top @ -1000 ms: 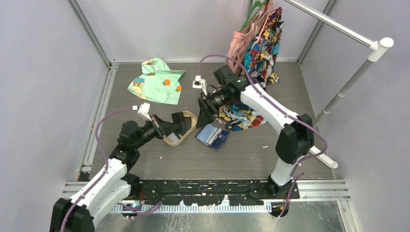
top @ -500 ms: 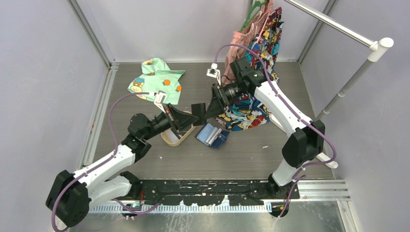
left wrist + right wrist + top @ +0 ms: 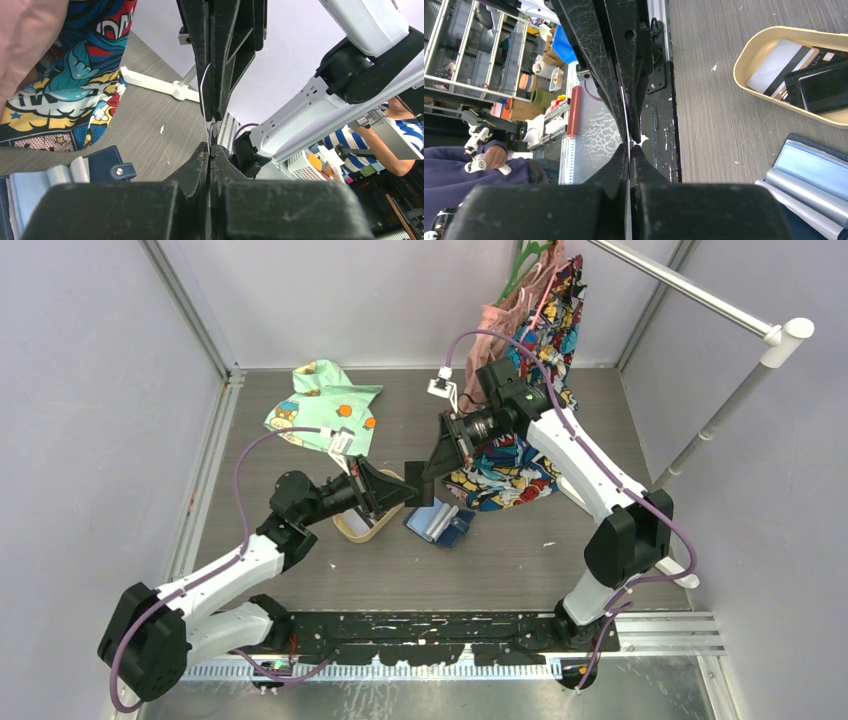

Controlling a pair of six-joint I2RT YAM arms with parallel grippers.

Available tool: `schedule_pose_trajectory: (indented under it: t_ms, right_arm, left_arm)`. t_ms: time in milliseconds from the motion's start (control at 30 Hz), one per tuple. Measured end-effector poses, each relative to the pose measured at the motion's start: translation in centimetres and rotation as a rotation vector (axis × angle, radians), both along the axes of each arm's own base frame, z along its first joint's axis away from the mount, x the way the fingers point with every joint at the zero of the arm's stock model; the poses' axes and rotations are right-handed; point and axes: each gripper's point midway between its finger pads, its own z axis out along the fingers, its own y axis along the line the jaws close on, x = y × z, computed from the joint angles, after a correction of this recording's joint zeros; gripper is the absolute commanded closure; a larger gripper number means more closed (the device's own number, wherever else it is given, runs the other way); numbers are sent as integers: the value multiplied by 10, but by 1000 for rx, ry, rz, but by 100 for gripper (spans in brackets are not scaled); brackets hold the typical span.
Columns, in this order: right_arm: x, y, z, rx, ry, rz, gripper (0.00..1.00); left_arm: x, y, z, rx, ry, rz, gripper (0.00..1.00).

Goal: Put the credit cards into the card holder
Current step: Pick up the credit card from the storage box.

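Since half a second ago the left gripper (image 3: 396,490) has edged right, meeting the right gripper (image 3: 431,468) tip to tip near the open navy card holder (image 3: 438,520). Both finger pairs are pinched almost closed on one dark credit card (image 3: 413,473). The other cards (image 3: 785,65) lie in the tan tray (image 3: 350,535).

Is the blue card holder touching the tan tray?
Apart. The right wrist view shows a strip of bare table between the card holder and the tray rim.

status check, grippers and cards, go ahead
Midair, left gripper and right gripper both shut on one card. Open card holder on table. More cards in tray. Nothing blocking.
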Motion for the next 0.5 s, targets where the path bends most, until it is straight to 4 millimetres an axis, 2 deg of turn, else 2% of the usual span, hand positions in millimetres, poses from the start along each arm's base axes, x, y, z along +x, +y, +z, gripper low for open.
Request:
schedule_pose_trajectory:
  t_ms: [67,100,167,267,367,433,500]
  right_arm:
    - [-2,0,-1,9,5,7,99]
    - [-3,-1,-1,11,2,9,99]
    - [-6,-3,-5,6,-9,12,99]
    - [-11,-11,-18,-36,-31,-3,99]
    - [-20,-27,-42,-117,-42,-47,99]
    - [-21,-40,-61,-178,-37,-97,99]
    - [-14,-58,-81,-248,-27,-173,99]
  left_arm:
    - [-1,0,1,0,-1,-7,81]
    - [-1,-1,0,2,-1,-7,64]
    - [2,0,-3,17,-6,11,53]
    - [8,9,-13,72,-11,88,51]
    - [10,23,-26,158,-40,160,51]
    - [11,28,-38,221,-46,180,54]
    - [13,27,-56,282,-28,187,61]
